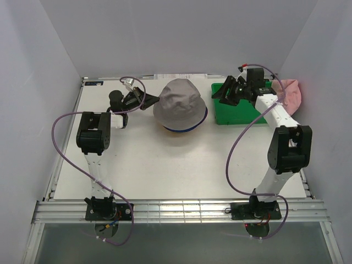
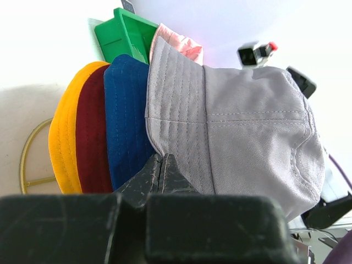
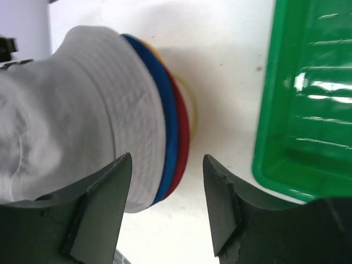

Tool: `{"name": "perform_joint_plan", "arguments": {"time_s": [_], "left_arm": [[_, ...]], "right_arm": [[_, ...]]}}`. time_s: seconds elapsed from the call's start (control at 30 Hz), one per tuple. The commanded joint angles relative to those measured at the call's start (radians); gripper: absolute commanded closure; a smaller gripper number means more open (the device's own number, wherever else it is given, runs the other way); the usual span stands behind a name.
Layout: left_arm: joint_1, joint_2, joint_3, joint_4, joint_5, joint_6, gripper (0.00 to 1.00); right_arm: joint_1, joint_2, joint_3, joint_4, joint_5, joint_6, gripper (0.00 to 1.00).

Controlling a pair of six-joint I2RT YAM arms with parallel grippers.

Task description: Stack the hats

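A grey hat (image 1: 179, 102) tops a stack at the back middle of the table. In the left wrist view the grey hat (image 2: 247, 121) lies over a blue hat (image 2: 126, 121), a dark red hat (image 2: 91, 137) and a yellow hat (image 2: 63, 137). My left gripper (image 1: 155, 100) is shut, its tips (image 2: 160, 159) touching the edge of the grey brim on the stack's left side. My right gripper (image 1: 224, 94) is open and empty (image 3: 168, 203), to the right of the stack (image 3: 71, 110). A pink hat (image 1: 289, 93) lies at the back right, behind the right arm.
A green plastic bin (image 1: 236, 113) sits right of the stack, under the right gripper; it also shows in the right wrist view (image 3: 308, 110). A gold wire stand (image 2: 25, 159) shows under the stack. White walls close in on three sides.
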Motion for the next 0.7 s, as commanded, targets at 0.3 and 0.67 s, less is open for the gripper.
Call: {"name": "perform_joint_plan", "arguments": {"time_s": [0.3, 0.67], "left_arm": [[0.005, -0.107, -0.041, -0.001, 0.009, 0.009, 1.00], [0.005, -0.108, -0.069, -0.003, 0.001, 0.012, 1.00]], "right_arm": [[0.068, -0.167, -0.420, 0.428, -0.143, 0.306, 0.38], [0.088, -0.275, -0.571, 0.557, -0.086, 0.430, 0.36]]}}
